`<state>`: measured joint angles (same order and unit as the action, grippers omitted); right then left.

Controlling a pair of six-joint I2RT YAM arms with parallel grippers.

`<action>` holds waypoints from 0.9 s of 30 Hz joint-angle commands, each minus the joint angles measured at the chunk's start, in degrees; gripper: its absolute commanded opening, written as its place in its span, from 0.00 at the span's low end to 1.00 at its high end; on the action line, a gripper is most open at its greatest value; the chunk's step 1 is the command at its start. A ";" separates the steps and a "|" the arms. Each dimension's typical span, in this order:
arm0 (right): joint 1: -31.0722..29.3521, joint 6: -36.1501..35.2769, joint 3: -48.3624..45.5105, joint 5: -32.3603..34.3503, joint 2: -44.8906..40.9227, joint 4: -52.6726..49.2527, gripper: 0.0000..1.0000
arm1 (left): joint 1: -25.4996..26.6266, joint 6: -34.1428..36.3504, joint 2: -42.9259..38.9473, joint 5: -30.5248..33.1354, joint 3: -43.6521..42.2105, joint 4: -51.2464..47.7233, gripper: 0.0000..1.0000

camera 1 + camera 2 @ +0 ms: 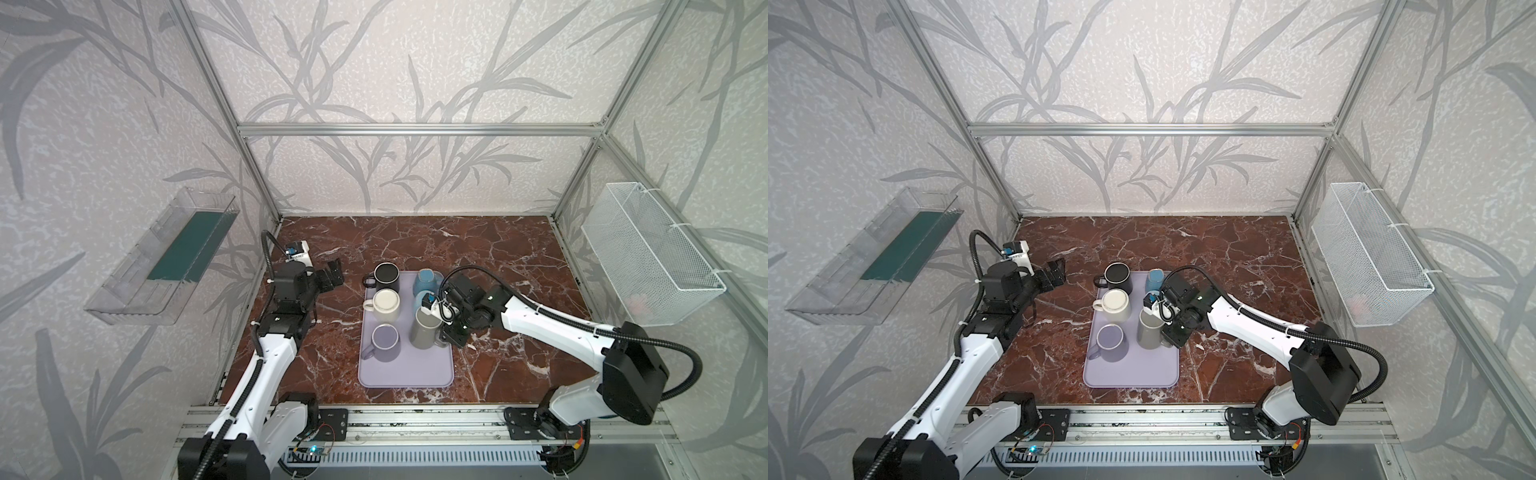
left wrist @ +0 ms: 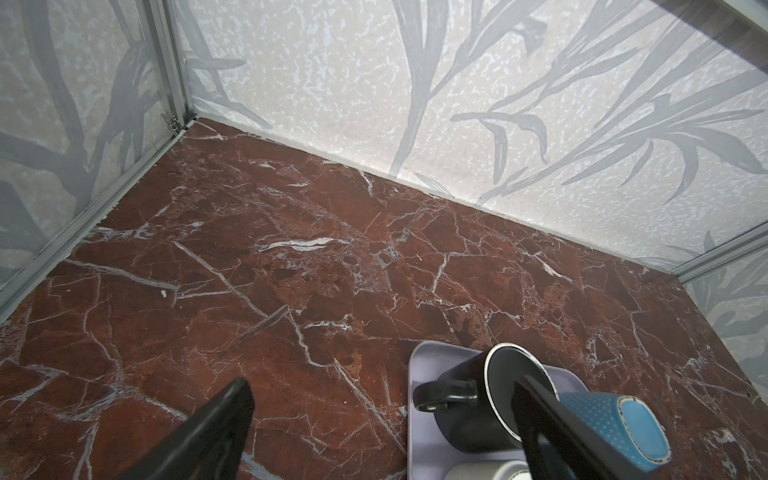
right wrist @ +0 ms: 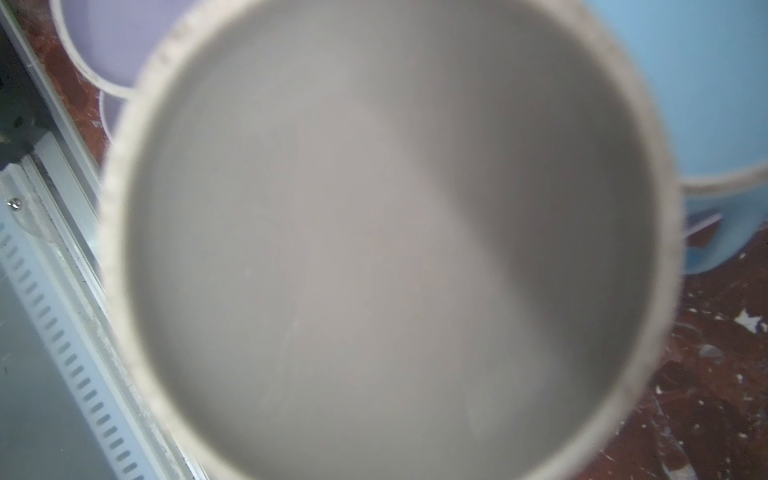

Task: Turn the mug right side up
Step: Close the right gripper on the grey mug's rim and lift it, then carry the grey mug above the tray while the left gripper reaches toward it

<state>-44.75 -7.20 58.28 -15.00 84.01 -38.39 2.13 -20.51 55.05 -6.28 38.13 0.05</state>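
On the tabletop: a dark red marble-patterned tabletop (image 1: 457, 249) with white veins carries a flat lavender tray (image 1: 405, 374), a rounded rectangle with a low rim.
Task mug: the tall grey matte ceramic mug (image 1: 422, 332) is a plain cylinder with its mouth downward, at the tray's 3 o'clock side. Whether its rim rests on the tray cannot be told.
Right gripper: the right gripper (image 1: 441, 329) sits at 3 o'clock of this mug. Its jaws are together, clamped at the mug's handle side, and the fingertips are hidden beneath the wrist.
Left gripper: the left gripper (image 1: 334, 273) hangs over bare tabletop at 10 o'clock of the tray, well apart from the task mug. Its black fingers are spread wide with nothing between them.
Other mugs: on the tray, a glossy black mug (image 1: 386, 276) stands at 11 o'clock. A cream mug (image 1: 386, 305) is at 10 o'clock, a lavender mug (image 1: 384, 340) at 8 o'clock and a blue mug (image 1: 428, 280) at 1 o'clock.
Right wrist view: this view looks onto the task mug's base, showing a smooth, blurred grey disc ringed by a pale, slightly rough rim.
Left wrist view: only this view shows the blue mug's (image 2: 602, 419) dotted wall.
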 commanded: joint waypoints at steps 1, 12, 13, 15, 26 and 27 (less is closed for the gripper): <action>0.36 2.39 0.24 -4.01 -3.31 6.21 0.00 | 0.41 -1.40 -0.55 -1.44 -0.51 1.70 0.99; 2.74 6.81 -3.52 -9.22 -8.64 12.78 0.00 | 1.80 -5.80 -0.60 -5.92 1.00 0.71 0.98; 3.06 7.12 -3.53 -9.43 -9.10 13.00 0.00 | 1.89 -6.56 -0.48 -6.44 2.03 -0.24 0.98; 3.52 7.70 -3.61 -9.67 -9.64 13.59 0.00 | 2.34 -7.48 -0.20 -8.37 3.64 -1.49 0.98; 5.10 11.82 -3.65 -12.96 -11.53 18.76 0.00 | 5.89 -10.49 -2.37 -13.30 9.48 -9.73 0.99; 5.28 12.19 -3.41 -13.41 -11.58 19.11 0.00 | 6.24 -10.36 -2.64 -13.33 10.17 -10.85 0.99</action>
<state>-40.10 3.44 54.11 -25.52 75.35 -25.98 7.49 -29.80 53.84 -17.54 45.82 -6.57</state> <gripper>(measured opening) 0.160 0.991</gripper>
